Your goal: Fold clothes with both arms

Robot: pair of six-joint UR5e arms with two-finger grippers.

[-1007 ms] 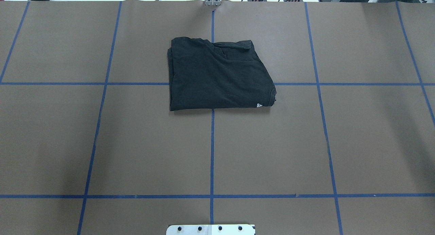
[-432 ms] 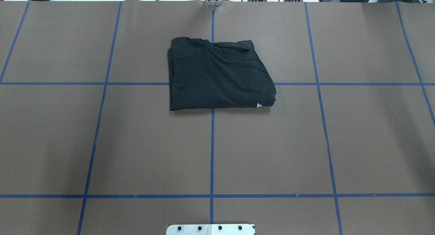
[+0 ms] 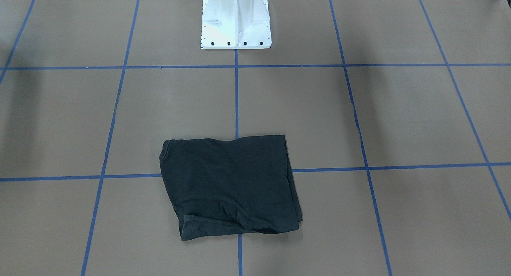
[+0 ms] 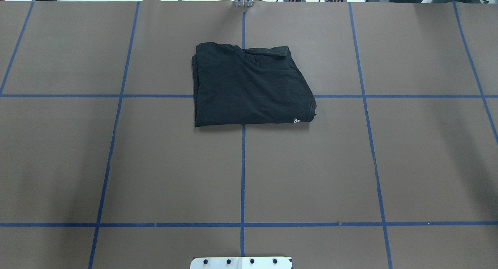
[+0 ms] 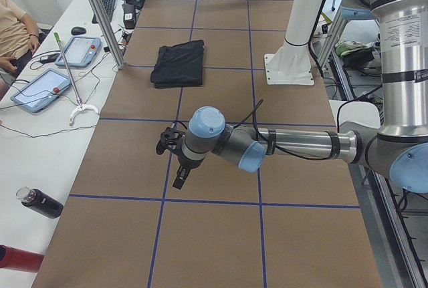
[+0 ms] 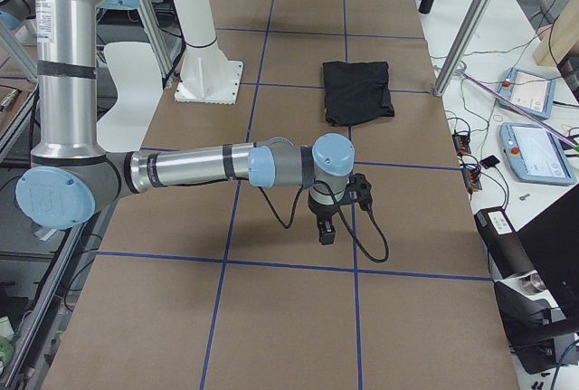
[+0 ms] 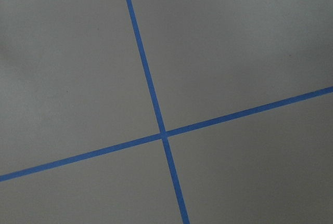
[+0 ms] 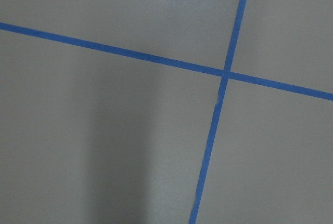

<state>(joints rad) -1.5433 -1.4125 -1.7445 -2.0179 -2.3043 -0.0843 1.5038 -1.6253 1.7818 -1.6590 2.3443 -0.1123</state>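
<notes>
The black T-shirt (image 4: 249, 86) lies folded into a rough rectangle on the brown table, plain side up, with a scrap of white print at its near right corner. It also shows in the front view (image 3: 229, 184), the left view (image 5: 178, 65) and the right view (image 6: 356, 90). My left gripper (image 5: 179, 180) hangs over bare table far from the shirt, fingers pointing down. My right gripper (image 6: 326, 232) does the same at the other end. Both show only in the side views, so I cannot tell if they are open or shut. The wrist views show only table and blue tape, with a bit of the red bottle in the left one.
The white pedestal (image 3: 235, 20) stands at the table's robot side. Blue tape lines (image 4: 242, 175) grid the table. Tablets (image 5: 79, 50), a black bottle (image 5: 40, 202) and a red bottle (image 5: 17, 258) sit on the side bench. The right view shows the same tablets.
</notes>
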